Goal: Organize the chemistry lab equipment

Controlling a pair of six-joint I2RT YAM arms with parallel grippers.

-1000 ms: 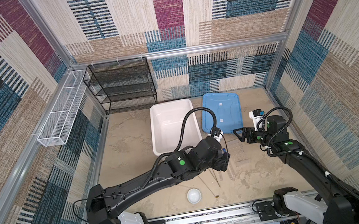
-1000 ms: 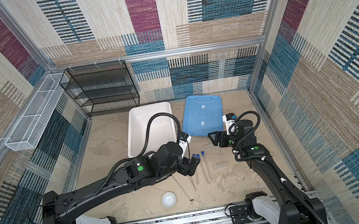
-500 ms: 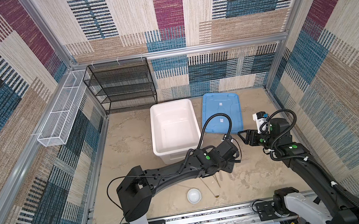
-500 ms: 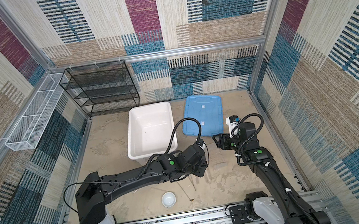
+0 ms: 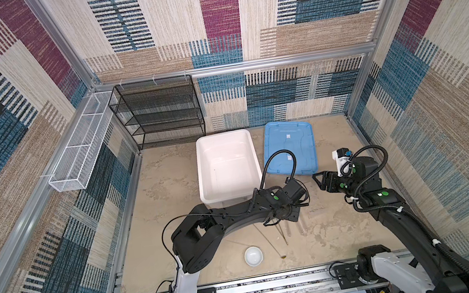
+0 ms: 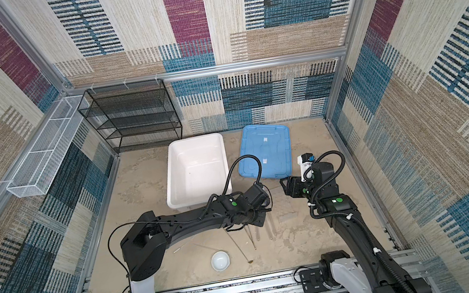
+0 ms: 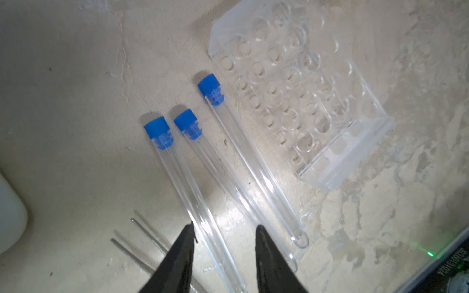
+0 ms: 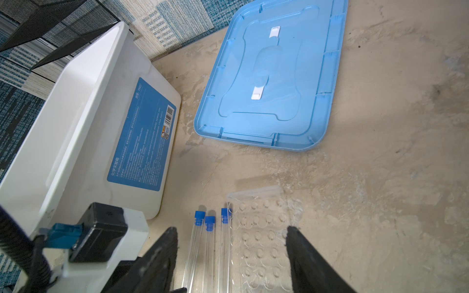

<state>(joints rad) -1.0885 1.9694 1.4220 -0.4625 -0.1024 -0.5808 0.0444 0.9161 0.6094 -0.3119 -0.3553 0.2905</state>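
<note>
Looking through the left wrist view, we find the three test tubes (image 7: 220, 175) lying side by side on the worktop, right of its middle. Their blue caps point toward the back edge and their rounded ends toward the front. The clear tube rack (image 7: 297, 93) sits just beside them on the right-edge side, and thin metal tools (image 7: 149, 234) lie just beside them on the other. The left end effector (image 7: 225, 225) is low over the tubes' rounded halves, its jaws part-way apart with tube between them. We see no firm clamp. The right end effector (image 8: 231, 227) hangs near the rack, toward the back edge, its jaws spread wide and empty.

We judge the tubes light, stiff and smooth: they will roll, slip from a weak pinch, and may crack under a hard one. They lie so close that the jaws could catch two at once. A hold nearer the cap would leave the rounded end free to enter a rack hole.

The white tub (image 5: 224, 197) and blue lid (image 5: 289, 149) crowd the back edge, and the white dish (image 5: 253, 256) sits near the front edge. Bare worktop lies toward the left edge, and toward the right edge under the right arm.
</note>
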